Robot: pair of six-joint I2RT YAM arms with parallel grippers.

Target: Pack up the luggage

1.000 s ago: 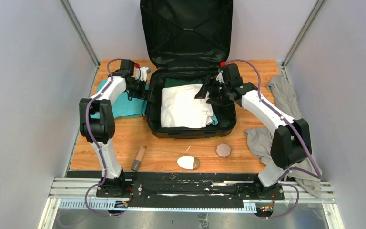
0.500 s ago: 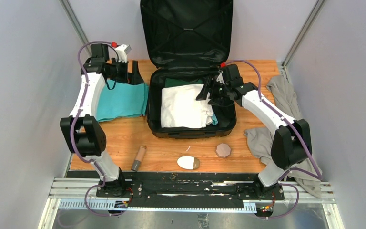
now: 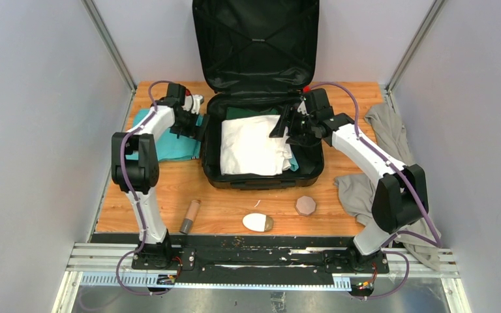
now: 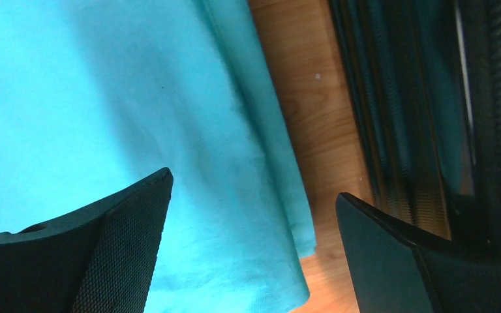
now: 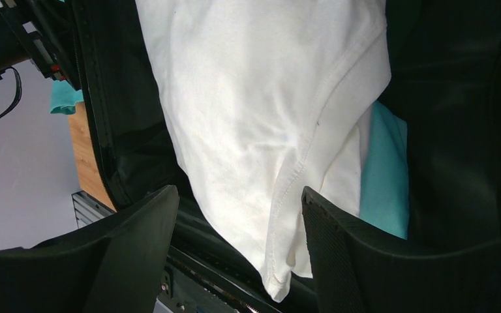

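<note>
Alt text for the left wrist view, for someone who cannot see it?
The open left gripper hangs above the edge of a teal garment lying on the wooden table. The black luggage stands alongside at the right.

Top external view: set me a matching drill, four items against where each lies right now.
Items:
1. white garment
2. spread teal garment
3. grey garment
4. brown tube

Places:
a. on the table, right of the luggage
b. inside the luggage
c. near edge of the table, front left
d. on the table, left of the luggage

Pairs: 1-b, 2-d, 3-a, 4-c
</note>
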